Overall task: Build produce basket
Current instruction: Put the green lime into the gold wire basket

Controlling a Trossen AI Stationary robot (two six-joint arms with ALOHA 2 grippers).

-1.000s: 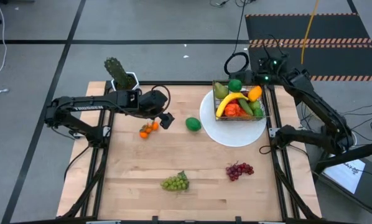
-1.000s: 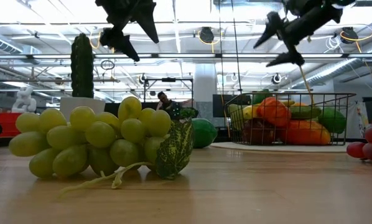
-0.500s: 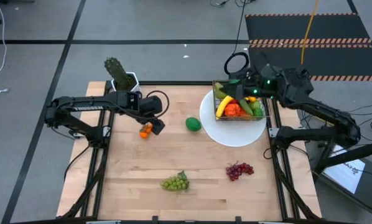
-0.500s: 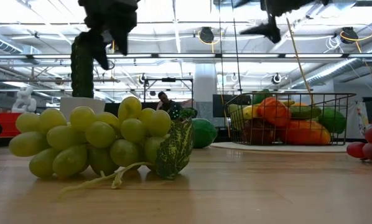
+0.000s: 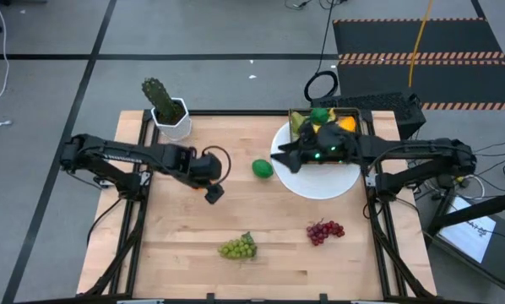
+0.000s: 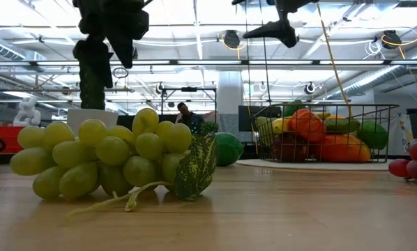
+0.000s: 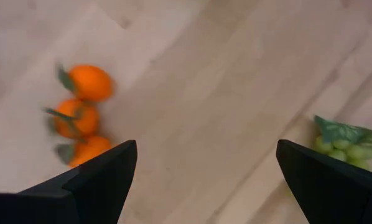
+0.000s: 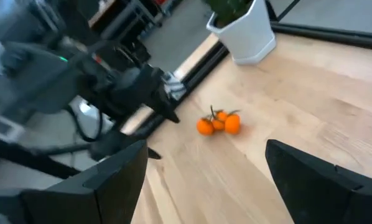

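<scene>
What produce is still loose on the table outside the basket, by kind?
Green grapes: 1 bunch
Purple grapes: 1 bunch
Lime: 1
Orange cluster: 1
Total: 4

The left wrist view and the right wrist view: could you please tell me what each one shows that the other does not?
Only the left wrist view shows the green grapes on the table.

Only the right wrist view shows the white cactus pot and the left arm with its frame at the table's edge.

Both show the cluster of small oranges on the wooden table, framed by that arm's own open dark fingers.
</scene>
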